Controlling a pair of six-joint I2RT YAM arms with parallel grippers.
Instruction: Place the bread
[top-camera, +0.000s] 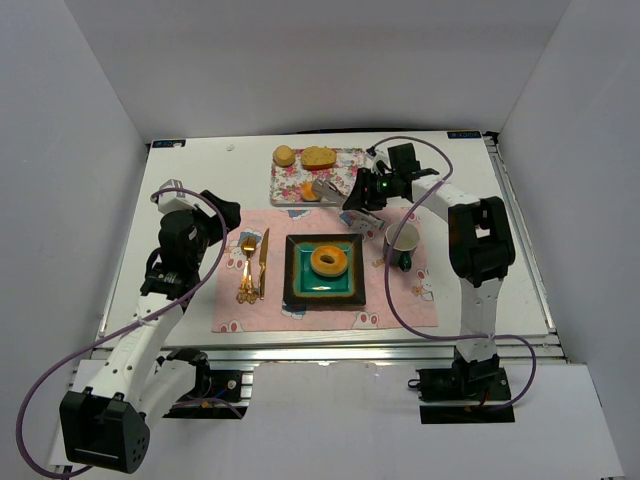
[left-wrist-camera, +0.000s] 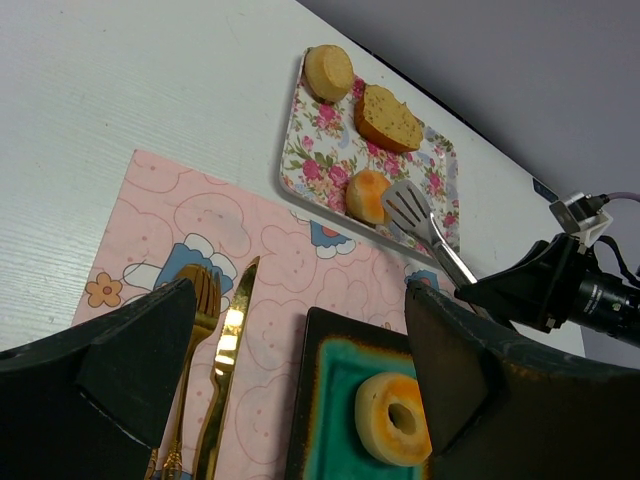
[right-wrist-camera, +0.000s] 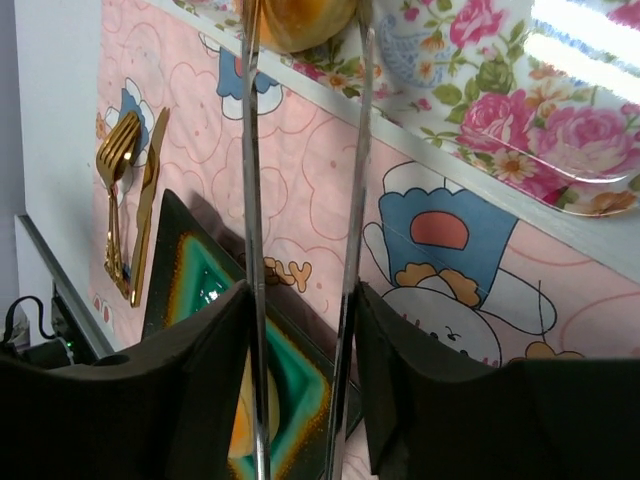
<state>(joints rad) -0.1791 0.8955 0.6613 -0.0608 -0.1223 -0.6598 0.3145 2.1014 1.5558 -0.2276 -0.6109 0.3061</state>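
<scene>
A flowered tray (top-camera: 345, 160) at the back holds a round roll (top-camera: 284, 155), a bread slice (top-camera: 319, 157) and a small orange bun (top-camera: 311, 191). My right gripper (top-camera: 362, 195) is shut on metal tongs (top-camera: 330, 190), whose ends reach the small bun. In the right wrist view the two tong arms (right-wrist-camera: 250, 200) run up on either side of the bun (right-wrist-camera: 300, 20). A ring-shaped bread (top-camera: 329, 260) lies on the dark square plate (top-camera: 296, 270). My left gripper (top-camera: 222, 215) is open and empty above the placemat's left part, with fork and knife below it (left-wrist-camera: 298, 330).
A pink placemat (top-camera: 400, 300) carries the plate, a gold fork (top-camera: 246, 270) and knife (top-camera: 263, 262) on its left, and a mug (top-camera: 404, 243) on its right, below the right arm. White walls enclose the table.
</scene>
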